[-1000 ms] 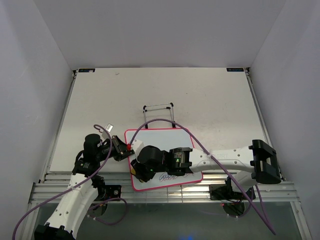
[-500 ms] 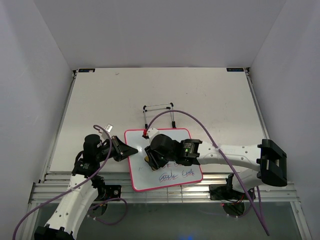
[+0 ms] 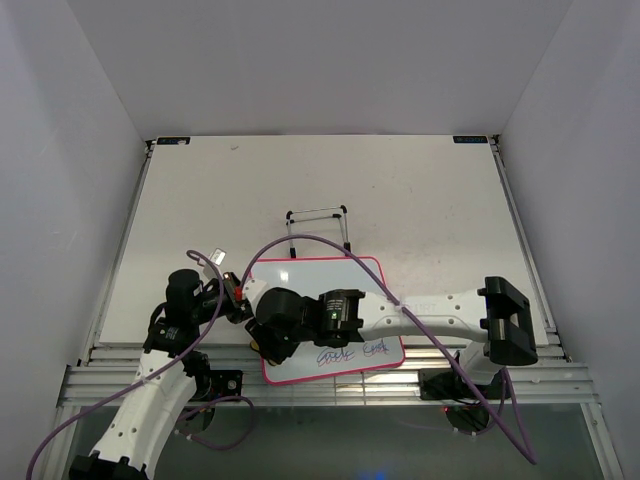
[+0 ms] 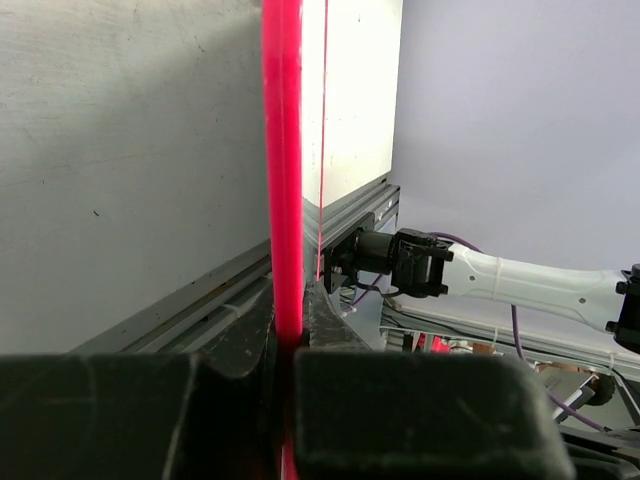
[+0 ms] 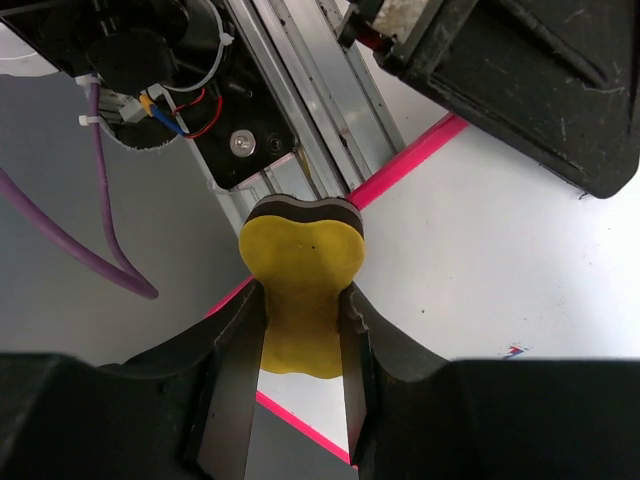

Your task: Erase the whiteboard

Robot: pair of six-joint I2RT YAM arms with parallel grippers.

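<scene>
The whiteboard (image 3: 335,285), white with a thin pink-red frame, is held up at a tilt near the table's front edge. Blue-red scribbles (image 3: 350,352) remain along its near edge. My left gripper (image 3: 240,298) is shut on the board's left frame edge, which shows as a red strip (image 4: 282,200) between the jaws of that gripper (image 4: 290,330). My right gripper (image 3: 262,335) is shut on the yellow eraser (image 5: 300,270), which it presses on the board's near left corner. The eraser sits squeezed between the right gripper's (image 5: 300,330) fingers, over the white surface (image 5: 500,280) and the pink frame.
A black wire stand (image 3: 318,225) stands just beyond the board. Aluminium rails (image 3: 130,350) run along the table's near edge. The left gripper's black body (image 5: 520,80) is close above the eraser in the right wrist view. A purple cable (image 3: 300,240) arcs over the board.
My right gripper with the eraser has swept from the board's middle back to its near left corner. The faint marks in the middle row are gone. The left gripper has kept its hold.
</scene>
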